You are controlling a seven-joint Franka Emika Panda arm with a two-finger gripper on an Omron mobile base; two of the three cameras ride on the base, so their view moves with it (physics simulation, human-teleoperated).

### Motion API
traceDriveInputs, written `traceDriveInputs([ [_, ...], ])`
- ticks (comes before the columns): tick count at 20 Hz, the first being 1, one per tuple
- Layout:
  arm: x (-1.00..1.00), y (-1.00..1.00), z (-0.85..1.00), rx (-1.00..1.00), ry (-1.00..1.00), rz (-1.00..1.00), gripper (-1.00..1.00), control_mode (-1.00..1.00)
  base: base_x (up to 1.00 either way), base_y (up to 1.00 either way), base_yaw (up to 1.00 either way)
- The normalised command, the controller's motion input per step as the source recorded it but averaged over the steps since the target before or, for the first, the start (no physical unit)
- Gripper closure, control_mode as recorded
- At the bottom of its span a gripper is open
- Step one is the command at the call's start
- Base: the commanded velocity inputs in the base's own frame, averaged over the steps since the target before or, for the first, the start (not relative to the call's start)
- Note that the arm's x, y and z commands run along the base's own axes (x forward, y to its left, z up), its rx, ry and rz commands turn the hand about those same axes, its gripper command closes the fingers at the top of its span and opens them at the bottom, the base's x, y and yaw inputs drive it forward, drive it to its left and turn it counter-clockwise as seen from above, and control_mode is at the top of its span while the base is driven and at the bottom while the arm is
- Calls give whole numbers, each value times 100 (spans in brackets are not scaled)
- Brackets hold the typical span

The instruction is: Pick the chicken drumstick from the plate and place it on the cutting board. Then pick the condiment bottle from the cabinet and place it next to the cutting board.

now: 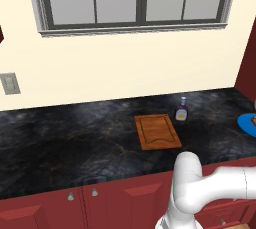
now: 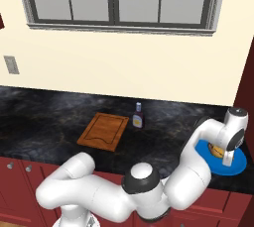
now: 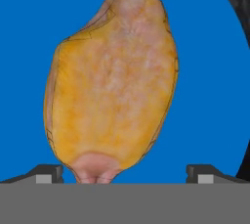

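My fingers (image 3: 125, 171) are spread wide and hold nothing, poised straight above the chicken drumstick (image 3: 112, 86), which lies on the blue plate (image 2: 239, 165) at the right end of the bench (image 1: 75, 128). The risk, as I judge it, is closing on the plump rounded middle: the meat could squirt out sideways or skid across the slick plate. The plate sits near the bench's front edge, so a nudge might push it off. The cutting board (image 1: 157, 131) lies well apart to the left, bare, with open bench between; the condiment bottle (image 1: 182, 110) stands just beside its far right corner.
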Motion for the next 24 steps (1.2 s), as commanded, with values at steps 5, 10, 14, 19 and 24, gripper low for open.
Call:
traceDriveInputs([
  [5,0,0,0,0,3,1,-100,-100,0,0,0],
  [10,0,0,0,0,4,0,-100,-100,0,0,0],
  [14,0,0,-1,0,2,0,-100,-100,0,0,0],
  [19,0,0,0,0,0,0,-100,-100,0,0,0],
  [24,-6,0,0,1,0,0,-100,-100,0,0,0],
])
